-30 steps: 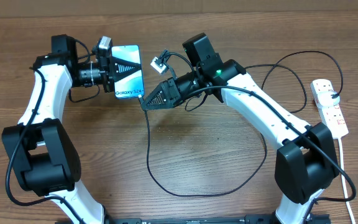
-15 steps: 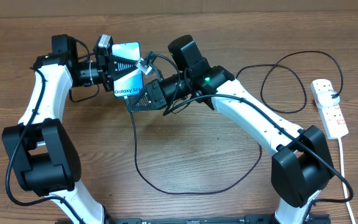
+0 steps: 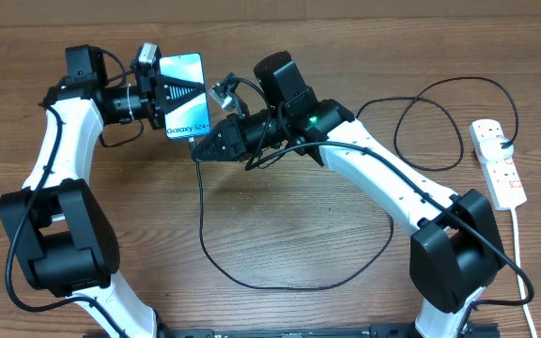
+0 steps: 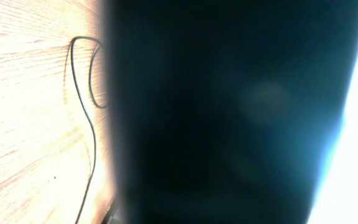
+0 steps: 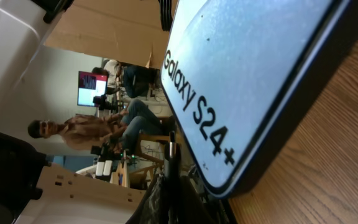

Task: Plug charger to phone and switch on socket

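Fingers of the left gripper [image 3: 178, 94] are clenched on the phone [image 3: 188, 122], which we see in the upper left of the overhead frame. Its screen faces the camera and its white "Galaxy" band lies toward its lower edge. Those of the right gripper [image 3: 203, 148] are closed on the connector end of the charger [image 3: 202, 216], with their tip just beside the phone's lower edge. We cannot tell whether the connector touches the port.

From that tip the black cable runs down the frame and loops across the lower centre of the surface [image 3: 308, 216]. A further loop lies in the upper right, near the socket [image 3: 498, 161]. The socket rests at the right edge, well apart from the phone, and its white lead [image 3: 517, 244] trails downward.

In the right wrist view the phone [image 5: 247, 81] fills the upper right, tilted, with "Galaxy S24+" legible.
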